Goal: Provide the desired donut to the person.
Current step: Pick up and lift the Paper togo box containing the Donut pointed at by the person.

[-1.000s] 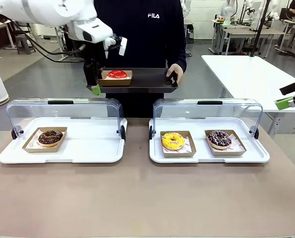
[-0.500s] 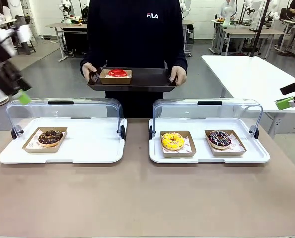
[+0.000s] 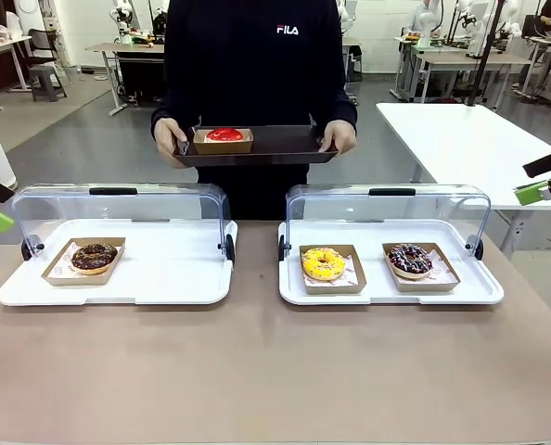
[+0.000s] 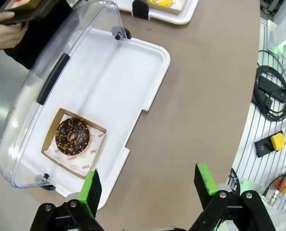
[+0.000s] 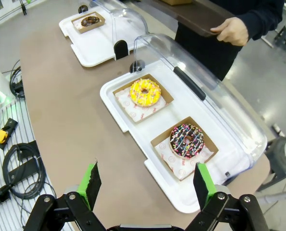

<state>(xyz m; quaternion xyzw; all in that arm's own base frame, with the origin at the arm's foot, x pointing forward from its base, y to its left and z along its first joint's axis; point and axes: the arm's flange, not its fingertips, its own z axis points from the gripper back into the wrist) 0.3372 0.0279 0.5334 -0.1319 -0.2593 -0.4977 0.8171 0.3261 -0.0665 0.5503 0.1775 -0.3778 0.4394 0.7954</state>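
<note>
Two hands of the person [image 3: 257, 74] are seen in the front view gripping a dark tray [image 3: 289, 145], on which the red donut [image 3: 224, 134] is carried in its box, beyond the table. In the left wrist view, the left gripper [image 4: 148, 185] is spread wide and empty, with a chocolate donut [image 4: 72, 136] seen past it. In the right wrist view, the right gripper [image 5: 147, 185] is likewise parted and empty, with a yellow donut [image 5: 145, 92] and a sprinkled donut [image 5: 187, 140] shown beyond.

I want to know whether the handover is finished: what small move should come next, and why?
Probably none beyond parking: hold both arms back at the sides of the table. The red donut lies in its box on the dark tray in the person's hands, and the left claw and right claw are open and empty.
</note>
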